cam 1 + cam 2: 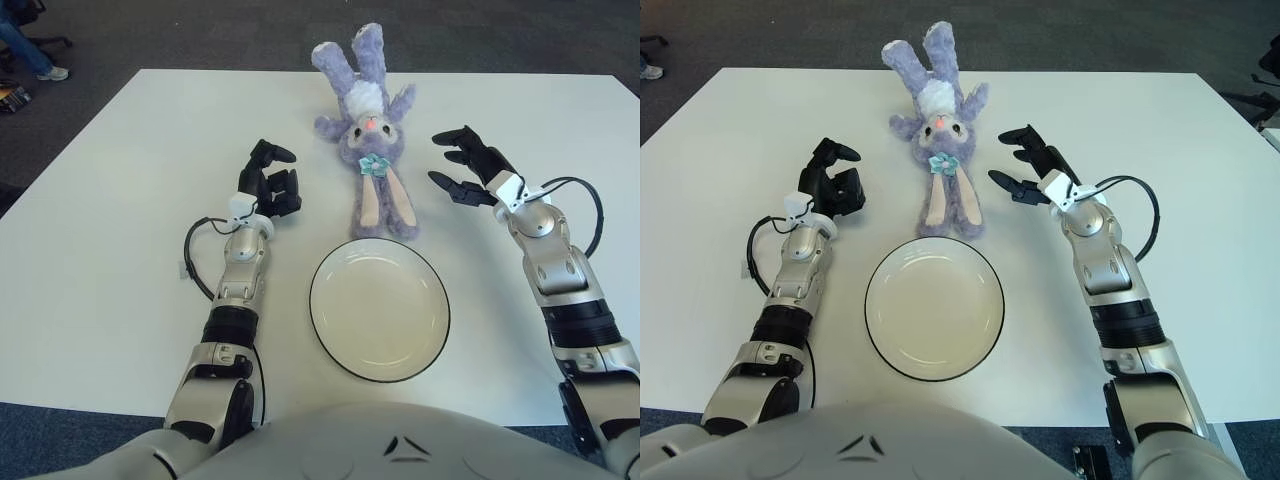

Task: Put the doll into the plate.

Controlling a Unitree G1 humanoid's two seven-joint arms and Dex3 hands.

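A purple plush bunny doll [368,135] lies on the white table, its ears pointing toward me and its legs at the far side. A white plate [379,307] with a dark rim sits just in front of the ears and holds nothing. My right hand [462,164] hovers to the right of the doll's head, fingers spread, a short gap from the plush. My left hand [270,182] shows to the left of the doll, fingers curled and holding nothing.
The white table [110,200] stretches wide on both sides. A cable loop [195,255] lies beside my left forearm. Dark carpet lies beyond the far edge, with a person's foot [40,68] at the top left.
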